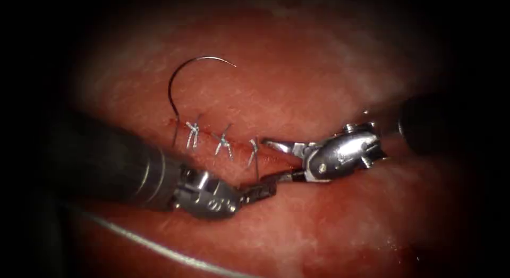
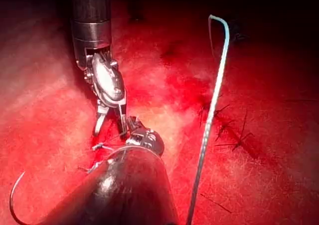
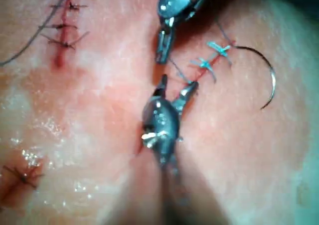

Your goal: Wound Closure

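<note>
Lying free on the tissue (image 1: 329, 60), the thin curved steel needle (image 1: 183, 76) sits well beyond the left tool (image 1: 260, 192), held by neither tool and not in the tissue as far as I can see. Its dark thread (image 1: 175, 130) trails down to the cut (image 1: 271, 154). Three pale knotted stitches (image 1: 220, 142) cross the cut; the stretch toward the right tool (image 1: 276, 161) looks unclosed. The left tool's jaws pinch the thread tail at the nearest stitch. The right tool's jaws stand spread, holding nothing. No writing is readable.
</note>
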Motion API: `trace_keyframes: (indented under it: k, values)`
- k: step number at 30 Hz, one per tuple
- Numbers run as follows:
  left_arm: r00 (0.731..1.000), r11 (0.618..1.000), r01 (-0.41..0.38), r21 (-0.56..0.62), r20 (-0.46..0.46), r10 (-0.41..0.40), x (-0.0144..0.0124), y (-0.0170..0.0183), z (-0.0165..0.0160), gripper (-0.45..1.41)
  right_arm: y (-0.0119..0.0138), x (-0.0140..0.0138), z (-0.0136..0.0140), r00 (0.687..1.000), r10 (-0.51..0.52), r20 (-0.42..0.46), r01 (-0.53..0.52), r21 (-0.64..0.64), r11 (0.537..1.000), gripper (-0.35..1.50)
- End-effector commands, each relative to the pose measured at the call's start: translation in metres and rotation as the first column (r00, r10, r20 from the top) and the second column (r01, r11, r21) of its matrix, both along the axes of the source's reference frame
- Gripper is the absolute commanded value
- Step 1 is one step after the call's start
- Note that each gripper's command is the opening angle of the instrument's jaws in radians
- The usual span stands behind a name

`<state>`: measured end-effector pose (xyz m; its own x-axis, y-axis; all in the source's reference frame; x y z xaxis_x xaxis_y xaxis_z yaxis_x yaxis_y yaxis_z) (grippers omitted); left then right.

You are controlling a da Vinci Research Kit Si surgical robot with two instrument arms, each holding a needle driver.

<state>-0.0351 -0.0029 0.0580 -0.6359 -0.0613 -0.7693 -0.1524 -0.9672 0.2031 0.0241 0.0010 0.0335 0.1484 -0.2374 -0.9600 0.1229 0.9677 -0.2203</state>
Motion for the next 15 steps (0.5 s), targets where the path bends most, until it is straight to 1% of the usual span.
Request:
trace_keyframes:
  k: [1,8,15]
  values:
    - [1.000,1.000,-0.001,0.006,0.000,0.001,-0.0004,-0.0012,0.0005,-0.45,-0.0013,0.0014,0.0002,1.000,-0.001,-0.015,0.001,-0.010,1.000,1.22]
    - [1.000,1.000,-0.001,0.006,0.000,0.001,-0.0005,-0.0012,0.0005,-0.45,-0.0018,0.0037,0.0002,0.999,-0.021,-0.047,0.017,-0.077,0.997,1.22]
    - [1.000,1.000,0.000,0.006,-0.001,0.000,-0.0005,-0.0013,0.0005,-0.45,-0.0019,0.0051,0.0005,0.995,-0.048,-0.091,0.038,-0.108,0.993,1.23]
